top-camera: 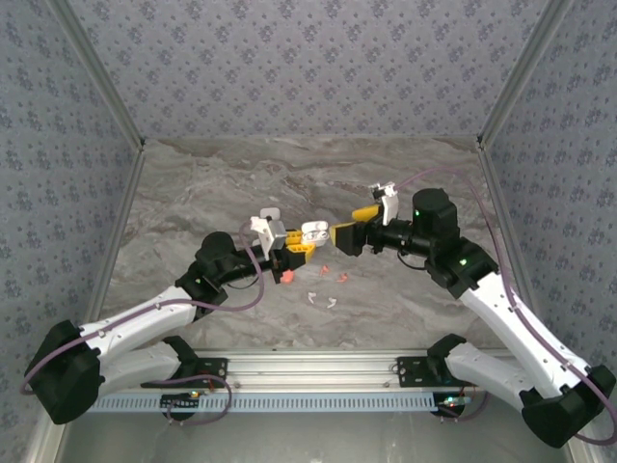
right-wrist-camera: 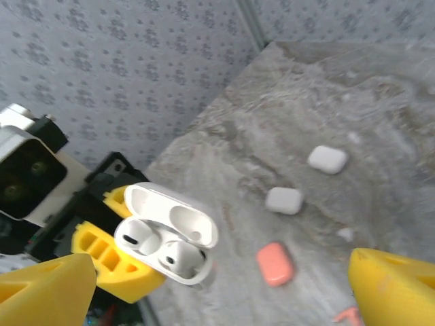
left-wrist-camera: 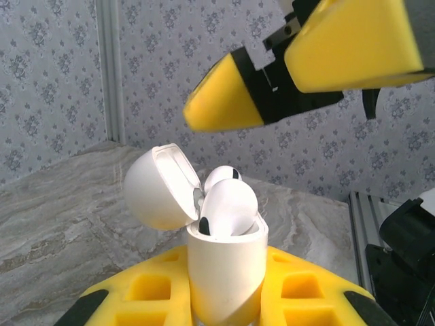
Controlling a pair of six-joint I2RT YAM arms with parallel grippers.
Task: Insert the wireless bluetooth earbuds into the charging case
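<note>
Two white earbuds point(right-wrist-camera: 136, 236) sit side by side in the wells of an open white charging case point(right-wrist-camera: 166, 238). Its hinged lid point(left-wrist-camera: 160, 187) is swung back and their rounded heads stand above the rim. The left gripper point(top-camera: 294, 246) clamps the case upright between its yellow fingers point(left-wrist-camera: 306, 292) and holds it off the marble table point(top-camera: 193, 193). The right gripper point(top-camera: 349, 224) hangs just beside the case on its open side. Its jaws are spread wide, with nothing between them, and its fingertips are clear of the earbuds.

Below the case, loose earbuds lie scattered on the table: salmon-pink ones point(top-camera: 325, 270) nearest it and two white ones point(top-camera: 312, 296) a little farther off. Beyond the case, two closed white cases point(right-wrist-camera: 327, 159) rest near each other, and a closed pink case point(right-wrist-camera: 275, 263) lies between them and the held one.
</note>
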